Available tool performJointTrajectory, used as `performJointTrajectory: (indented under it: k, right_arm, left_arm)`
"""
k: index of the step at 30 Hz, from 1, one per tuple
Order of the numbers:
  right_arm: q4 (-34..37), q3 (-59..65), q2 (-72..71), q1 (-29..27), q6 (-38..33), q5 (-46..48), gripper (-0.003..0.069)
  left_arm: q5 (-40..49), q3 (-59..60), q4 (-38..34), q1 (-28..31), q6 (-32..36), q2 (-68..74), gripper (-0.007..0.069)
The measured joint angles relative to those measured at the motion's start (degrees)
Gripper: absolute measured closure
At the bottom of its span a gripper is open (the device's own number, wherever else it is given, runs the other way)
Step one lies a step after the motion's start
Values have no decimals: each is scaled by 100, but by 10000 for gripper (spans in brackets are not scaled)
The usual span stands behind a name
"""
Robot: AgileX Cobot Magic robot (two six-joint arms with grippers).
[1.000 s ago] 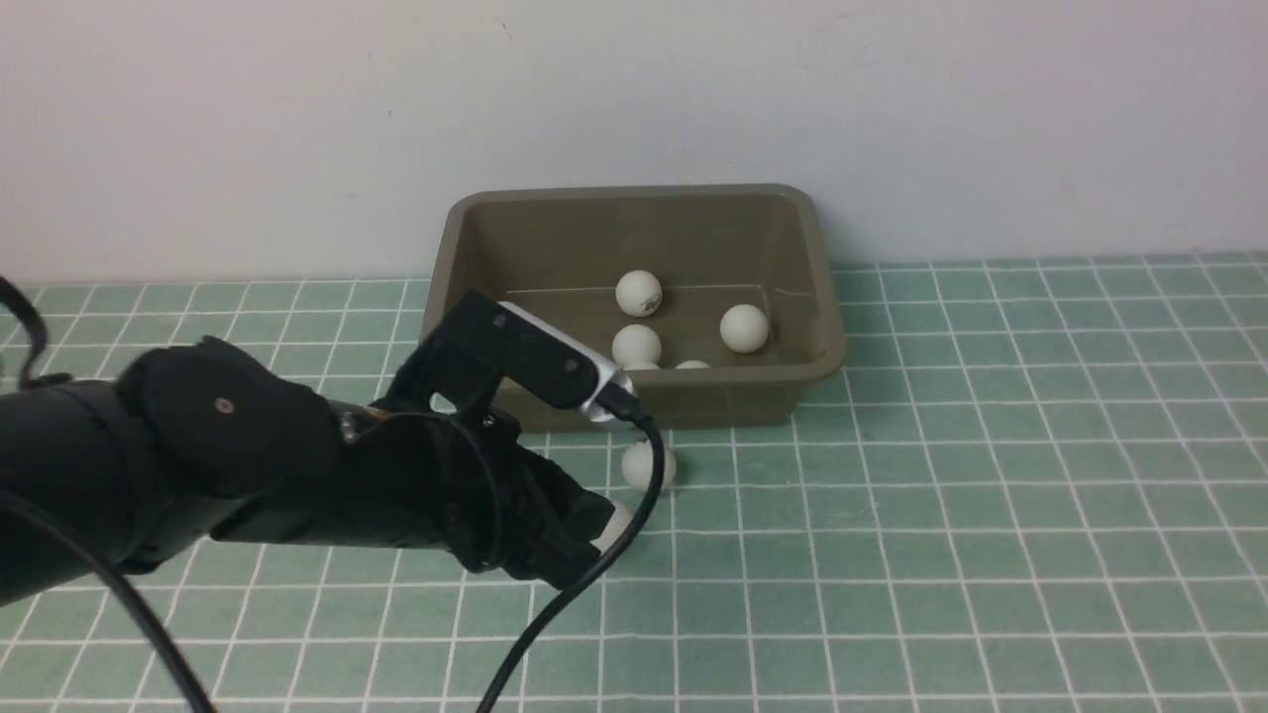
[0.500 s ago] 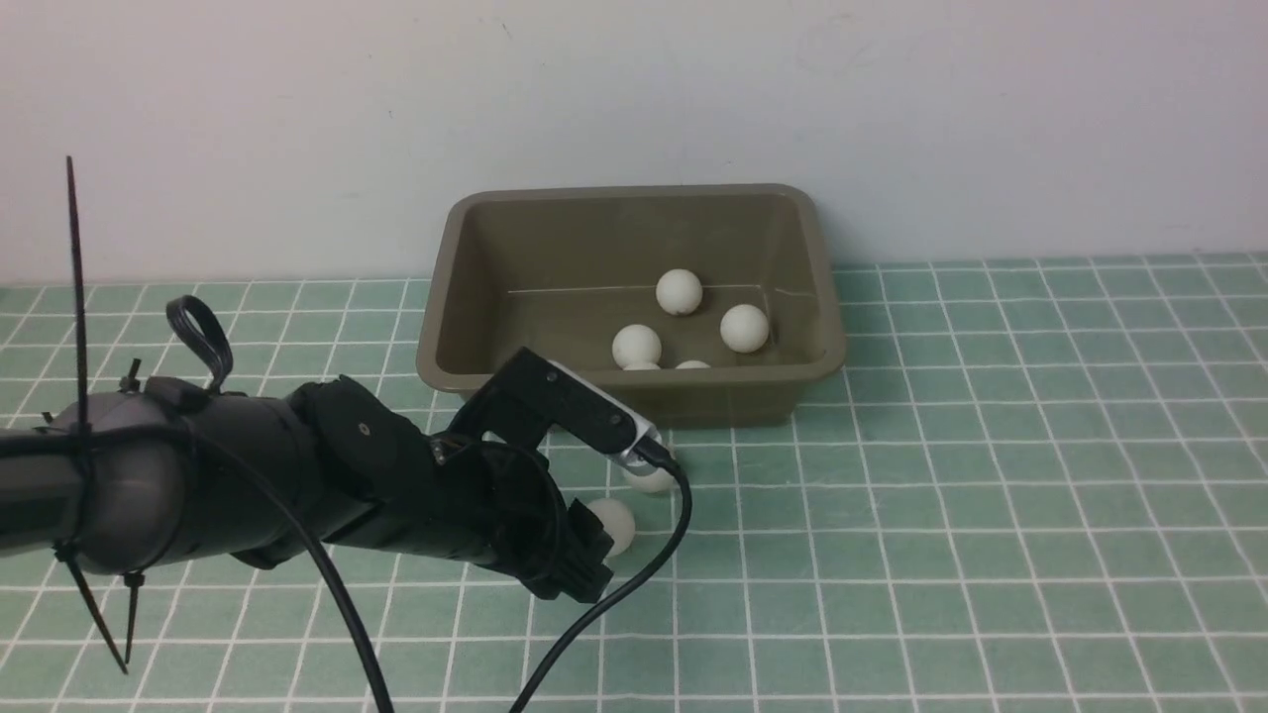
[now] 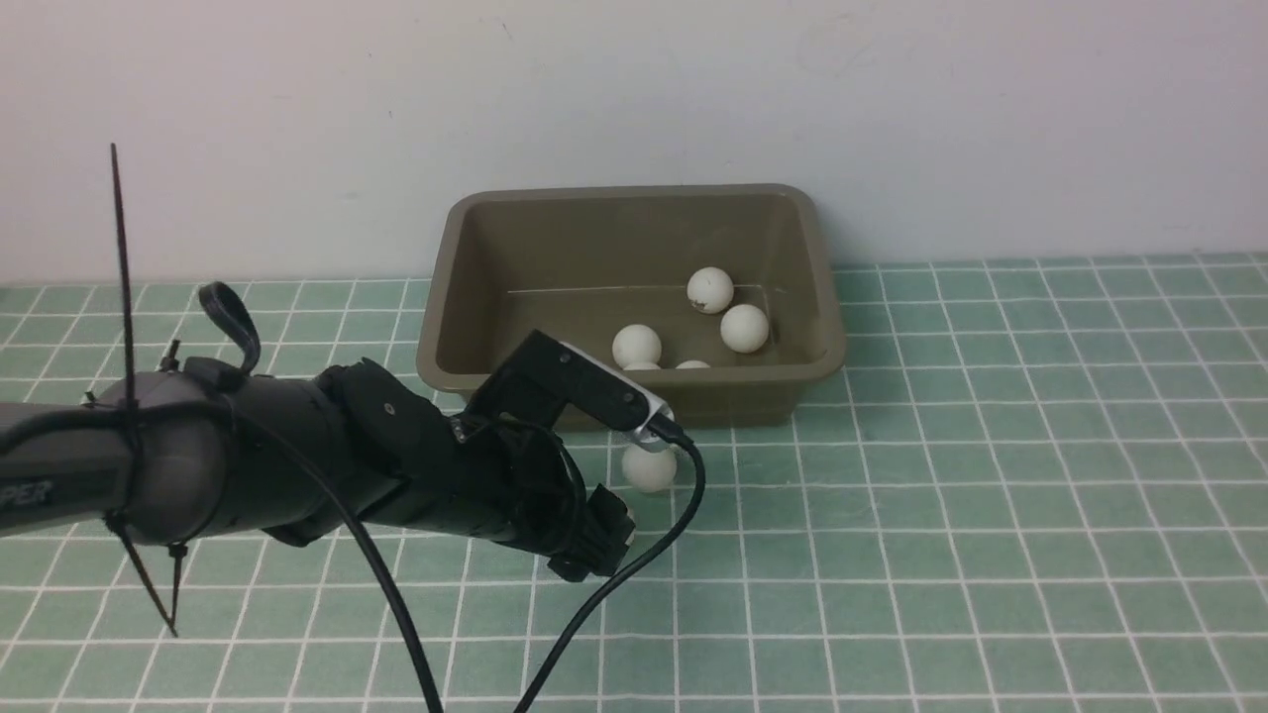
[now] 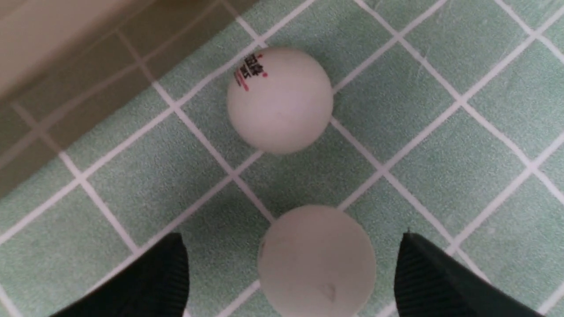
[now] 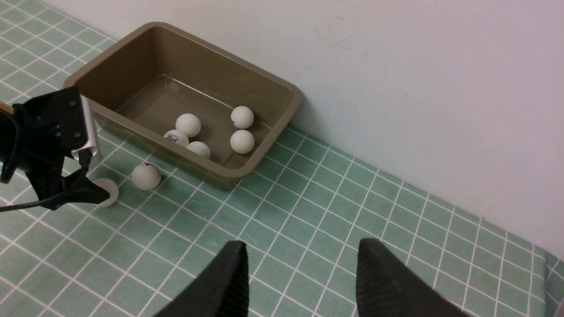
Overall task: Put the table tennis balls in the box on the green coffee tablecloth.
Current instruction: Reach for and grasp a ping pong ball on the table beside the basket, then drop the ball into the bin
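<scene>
The olive-brown box [image 3: 634, 194] stands on the green coffee tablecloth [image 3: 991, 495] by the wall and holds several table tennis balls, such as one [image 3: 710, 289] near its back right. Two balls lie on the cloth in front of the box. One with a dark logo [image 4: 279, 100] shows in the front view [image 3: 649, 467]. The other [image 4: 316, 259] lies between the open fingers of my left gripper [image 4: 291, 236], untouched; in the front view the left gripper [image 3: 599, 540] hides it. My right gripper [image 5: 302, 244] is open and empty above the cloth, right of the box.
A white wall [image 3: 892, 119] rises right behind the box. The left arm's black cable [image 3: 634, 564] hangs down in front of the gripper. The cloth's right end [image 5: 546, 259] shows in the right wrist view.
My left gripper has come down and forward over the nearer ball, which it now hides in the front view. A ball in the box has rolled to the right.
</scene>
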Motion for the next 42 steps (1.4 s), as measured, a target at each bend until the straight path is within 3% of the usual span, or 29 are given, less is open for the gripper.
performJointTrajectory:
  k: [13,17,20,31,38,42]
  right_arm:
    - [7,0,0,0,21,0,341]
    - [7,0,0,0,21,0,341]
    - [7,0,0,0,21,0,341]
    - [-7,0,0,0,21,0,341]
    - [-12,0,0,0,38,0,341]
    - [-12,0,0,0,38,0,341]
  left_arm:
    - [0,-74,0,0,126,347,77]
    - [0,-74,0,0,133,360,172]
    - [-22,-76,0,0,171,360,296]
    - [644,-81,6,-11,485,-694,290]
    - [-1228,-81,-14,26,1360,-951,290]
    - [-1780,-402,72,48,1762,-608,290]
